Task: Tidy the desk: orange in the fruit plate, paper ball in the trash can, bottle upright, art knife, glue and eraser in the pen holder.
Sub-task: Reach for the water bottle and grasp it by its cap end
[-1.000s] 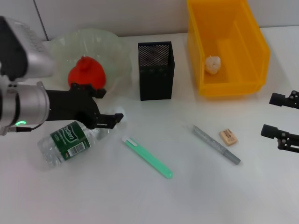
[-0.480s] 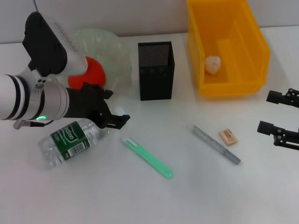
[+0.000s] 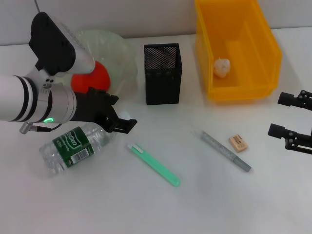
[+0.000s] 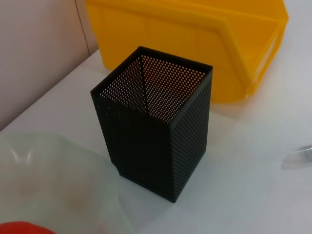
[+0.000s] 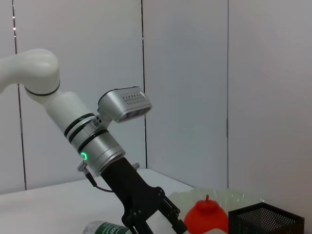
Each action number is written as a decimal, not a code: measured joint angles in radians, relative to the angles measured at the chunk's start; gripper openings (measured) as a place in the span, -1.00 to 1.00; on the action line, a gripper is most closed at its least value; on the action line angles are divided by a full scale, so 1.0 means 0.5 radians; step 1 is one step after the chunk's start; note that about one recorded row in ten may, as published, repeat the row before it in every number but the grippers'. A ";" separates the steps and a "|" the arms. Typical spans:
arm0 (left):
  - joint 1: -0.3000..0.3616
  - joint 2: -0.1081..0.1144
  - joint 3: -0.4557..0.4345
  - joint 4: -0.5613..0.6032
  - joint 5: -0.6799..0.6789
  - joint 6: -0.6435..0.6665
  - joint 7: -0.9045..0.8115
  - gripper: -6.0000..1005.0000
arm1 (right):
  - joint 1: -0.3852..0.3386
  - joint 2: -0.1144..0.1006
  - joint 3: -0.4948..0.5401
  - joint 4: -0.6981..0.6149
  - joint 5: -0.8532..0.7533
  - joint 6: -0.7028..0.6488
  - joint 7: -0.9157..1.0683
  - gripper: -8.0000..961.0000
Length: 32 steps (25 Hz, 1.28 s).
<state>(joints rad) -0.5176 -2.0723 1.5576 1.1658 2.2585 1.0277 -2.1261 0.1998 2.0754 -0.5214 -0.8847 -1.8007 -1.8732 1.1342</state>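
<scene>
The orange [image 3: 96, 74] lies in the pale green glass plate [image 3: 119, 51]. The paper ball [image 3: 222, 67] lies in the yellow bin [image 3: 236, 92]. The clear bottle [image 3: 73, 146] with a green label lies on its side at the left. My left gripper [image 3: 118, 113] is open and empty, just above the bottle's neck end, between plate and bottle. The green art knife [image 3: 153, 164], grey glue stick [image 3: 225, 151] and eraser [image 3: 238, 143] lie on the table. The black mesh pen holder [image 3: 163, 73] stands empty, as the left wrist view [image 4: 156, 122] shows. My right gripper [image 3: 286, 116] is open at the right edge.
The white table [image 3: 146, 204] has bare room along the front. The right wrist view shows my left arm [image 5: 97, 141] over the bottle [image 5: 105, 228], with the orange [image 5: 207, 217] and pen holder [image 5: 263, 219] beside it. A grey wall backs the table.
My left arm has turned and swung up, and its gripper has shifted a little to the right, away from the plate. My right gripper has drifted slightly. The objects have not moved.
</scene>
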 joint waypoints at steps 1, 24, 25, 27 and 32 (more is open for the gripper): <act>-0.009 0.000 0.000 -0.018 0.000 -0.009 -0.007 0.61 | 0.000 0.000 0.000 0.002 0.000 0.003 0.000 0.54; -0.139 -0.002 -0.018 -0.261 0.059 -0.113 -0.107 0.60 | 0.013 0.000 -0.003 0.033 -0.001 0.038 0.005 0.54; -0.143 -0.003 -0.017 -0.266 0.070 -0.113 -0.108 0.60 | 0.017 0.000 -0.003 0.039 -0.001 0.043 0.006 0.54; -0.147 -0.003 -0.015 -0.276 0.080 -0.113 -0.110 0.60 | 0.021 0.000 -0.009 0.043 -0.001 0.057 0.014 0.54; -0.149 -0.003 -0.006 -0.280 0.083 -0.114 -0.134 0.60 | 0.034 0.000 -0.022 0.044 -0.002 0.084 0.025 0.54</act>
<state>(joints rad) -0.5922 -2.0740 1.5548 1.0257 2.2998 0.9709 -2.1930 0.2168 2.0755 -0.5323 -0.8629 -1.8018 -1.8313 1.1468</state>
